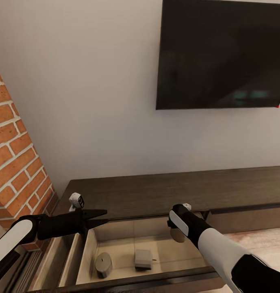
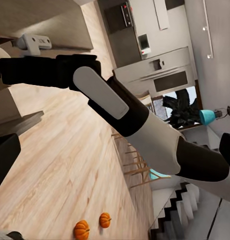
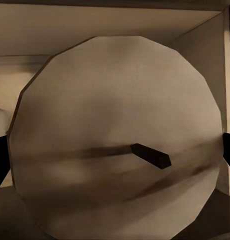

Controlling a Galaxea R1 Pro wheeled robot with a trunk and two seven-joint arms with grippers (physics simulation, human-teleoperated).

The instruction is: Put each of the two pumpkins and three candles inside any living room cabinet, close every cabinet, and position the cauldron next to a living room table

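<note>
- The right claw [image 1: 178, 232] hung over the open drawer [image 1: 164, 254] of the cabinet [image 1: 164, 191], closed on a candle [image 3: 115, 137]; in the right wrist view its round wick end sat between the two dark fingertips [image 3: 1, 157] at either edge.
- Below and to the left of that claw, two more candles lay on the drawer's pale floor: one standing [image 1: 103, 264], one on its side [image 1: 143, 259], a little apart from each other.
- The drawer's front rail [image 1: 156, 278] ran below the claw, and the cabinet's dark top lay just behind it.
- The left claw [image 1: 100, 218] pointed right over the drawer's left edge, well to the left of the right claw; its fingers stood wide open with nothing between them.
- A small white device [image 1: 76, 200] sat on the left claw's own wrist.
- A brick column [image 1: 18, 162] stood to the left of that claw, and a dark TV [image 1: 221, 53] hung on the wall above the right one.
- In the left wrist view, two pumpkins [image 2: 92, 225] lay on the wood floor [image 2: 60, 165], just beside each other, far beyond the right arm [image 2: 130, 110], with kitchen units behind.
</note>
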